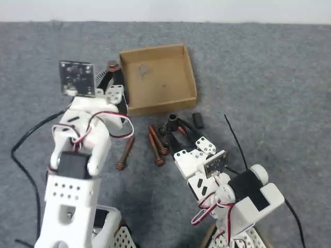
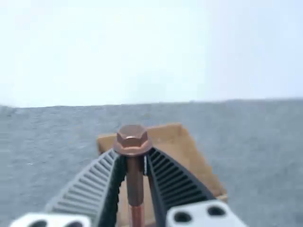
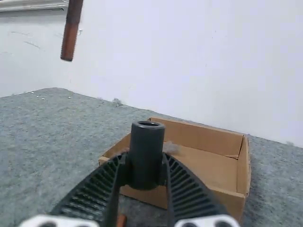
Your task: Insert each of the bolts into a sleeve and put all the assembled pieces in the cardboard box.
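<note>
On grey carpet [image 1: 269,77], box [image 1: 190,72] is sitting empty (nothing assembled); your left gripper [image 2: 135,158] is gripping a bolt [image 2: 132,139], right gripper [image 3: 146,163] a sleeve [image 3: 147,144].

The table [image 1: 274,77] wears a grey, felt-like cover. Toward the far wall an open cardboard box [image 1: 158,49] sits on it. Just in front of the box two bolts [image 1: 158,139] lie side by side, nearly touching, with a third bolt [image 1: 125,153] a little apart. A short black sleeve [image 1: 197,120] lies near the box's corner, and a black cable [image 1: 12,153] trails along one side.
</note>
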{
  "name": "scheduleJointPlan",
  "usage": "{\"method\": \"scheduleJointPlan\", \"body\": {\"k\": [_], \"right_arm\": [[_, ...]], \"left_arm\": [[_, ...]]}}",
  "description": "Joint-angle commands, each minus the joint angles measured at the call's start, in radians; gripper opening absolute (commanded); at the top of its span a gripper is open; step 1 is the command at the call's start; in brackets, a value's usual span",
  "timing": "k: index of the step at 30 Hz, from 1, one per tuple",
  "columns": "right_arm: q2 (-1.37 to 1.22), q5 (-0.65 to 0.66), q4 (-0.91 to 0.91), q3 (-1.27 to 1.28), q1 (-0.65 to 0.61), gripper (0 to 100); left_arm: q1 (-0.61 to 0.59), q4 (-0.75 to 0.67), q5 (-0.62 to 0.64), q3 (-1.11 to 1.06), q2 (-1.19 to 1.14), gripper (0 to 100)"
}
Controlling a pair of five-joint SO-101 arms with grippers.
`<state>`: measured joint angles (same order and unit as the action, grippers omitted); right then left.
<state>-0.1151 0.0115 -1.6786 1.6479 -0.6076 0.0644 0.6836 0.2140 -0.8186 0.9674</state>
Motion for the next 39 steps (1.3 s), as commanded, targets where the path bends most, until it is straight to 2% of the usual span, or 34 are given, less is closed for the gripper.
{"method": "scheduleJointPlan", "body": {"k": [1, 3, 9, 12, 21, 28, 36, 39], "right_arm": [[0.050, 0.020, 0.007, 0.029, -0.008, 0.6], [0.050, 0.020, 0.007, 0.029, -0.008, 0.6], [0.050, 0.018, 0.007, 0.029, -0.021, 0.6], [0.050, 0.018, 0.028, 0.029, -0.054, 0.6], [0.050, 0.018, 0.062, 0.026, -0.160, 0.6], [0.050, 0.017, 0.064, 0.020, -0.200, 0.6], [0.050, 0.017, 0.065, 0.020, -0.205, 0.6], [0.050, 0.017, 0.065, 0.021, -0.205, 0.6]], "left_arm": [[0.038, -0.051, 0.163, -0.001, 0.095, 1], [0.071, -0.106, 0.206, -0.047, 0.130, 1], [0.152, -0.339, 0.201, -0.283, 0.258, 1], [0.157, -0.402, 0.201, -0.380, 0.336, 1], [0.157, -0.393, 0.169, -0.564, 0.559, 1], [0.157, -0.193, 0.169, -0.558, 0.680, 1], [0.164, -0.089, 0.170, -0.552, 0.721, 1], [0.207, -0.080, 0.170, -0.552, 0.721, 1]]}}
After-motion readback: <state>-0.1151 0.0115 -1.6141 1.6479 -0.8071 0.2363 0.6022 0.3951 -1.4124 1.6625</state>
